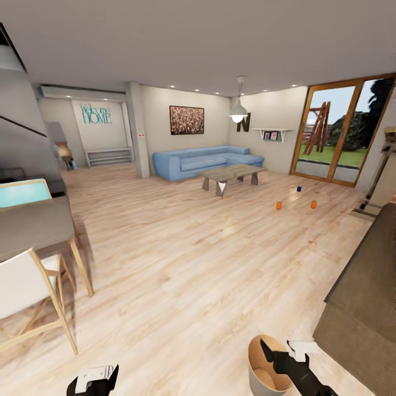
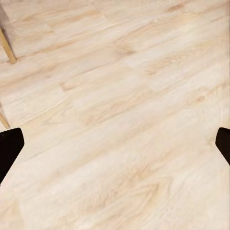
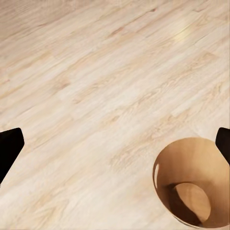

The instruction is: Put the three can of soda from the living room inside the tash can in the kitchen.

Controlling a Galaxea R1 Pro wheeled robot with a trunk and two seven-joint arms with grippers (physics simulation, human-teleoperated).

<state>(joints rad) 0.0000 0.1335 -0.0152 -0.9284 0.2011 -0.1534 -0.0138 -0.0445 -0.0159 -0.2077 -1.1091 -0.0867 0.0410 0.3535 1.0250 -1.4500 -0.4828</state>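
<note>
The trash can [image 1: 269, 371] stands empty at 5 o'clock beneath the right gripper [image 1: 283, 352]; both grippers, left [image 1: 96, 379] included, are spread open and empty. Three soda cans [image 1: 297, 201] are seen on the floor at 1 o'clock, beyond reach. The base should be driven there first.

Bright, even illumination. Sources: recessed ceiling spots, lit pendant lamp [image 1: 238, 111], daylight through glass doors [image 1: 341, 132]. Soft stool [image 1: 33, 297] shadows on floor [image 1: 181, 258]. Faint glare patch in right wrist view. Wide-angle stretching at edges; distant detail soft.
</note>
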